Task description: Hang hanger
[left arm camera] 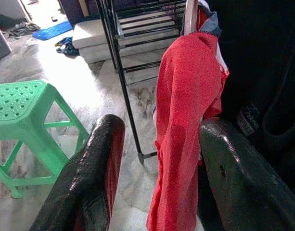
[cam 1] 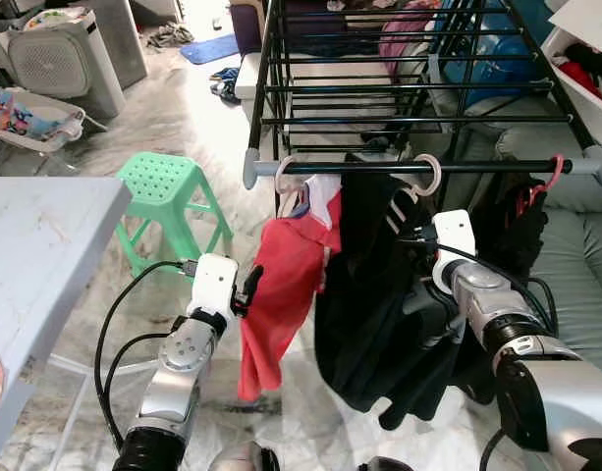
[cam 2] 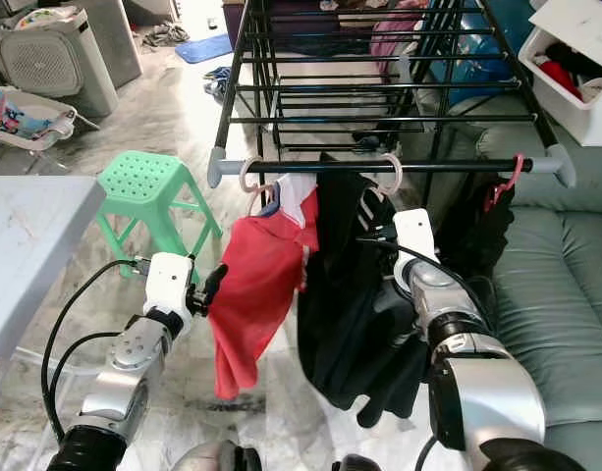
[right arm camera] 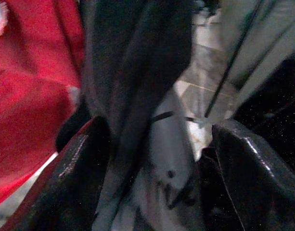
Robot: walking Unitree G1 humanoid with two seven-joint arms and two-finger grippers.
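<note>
As hung: 3 hangers (cam 1: pixel 427 174), 2 claws (left arm camera: pixel 157 163).

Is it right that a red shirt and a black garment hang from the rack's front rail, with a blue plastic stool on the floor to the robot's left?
Not quite: the stool is green, not blue, as the left eye view shows. The rest holds: the red shirt and the black garment hang from the rack's front rail, and the stool stands on the floor to the robot's left.
</note>
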